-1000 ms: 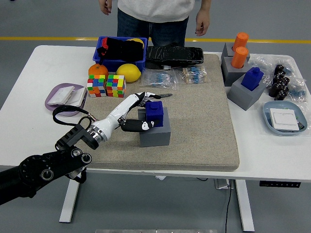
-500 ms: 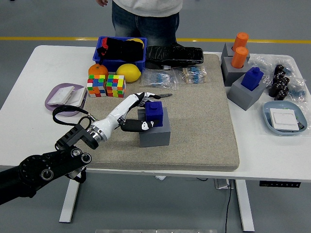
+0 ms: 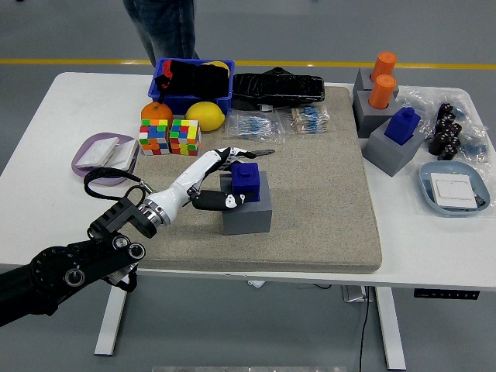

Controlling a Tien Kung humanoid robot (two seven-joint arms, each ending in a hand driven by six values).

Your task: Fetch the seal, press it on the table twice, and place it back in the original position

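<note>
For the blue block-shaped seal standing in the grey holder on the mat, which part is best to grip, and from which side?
Grip the blue block-shaped seal on its upper part, which stands proud of the grey square holder; the lower part sits inside it. Come from the left, where the left robot hand already is, fingers on opposite flat faces, then lift straight up.

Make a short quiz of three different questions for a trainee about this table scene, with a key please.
1. True or false: the left robot hand is at the blue block-shaped seal on the grey square holder.
2. What lies under this holder? A) beige fabric mat B) purple tray C) blue bin
3. How many orange cylinders stand at the far right?

Key: 1 true; 2 A; 3 two.
</note>
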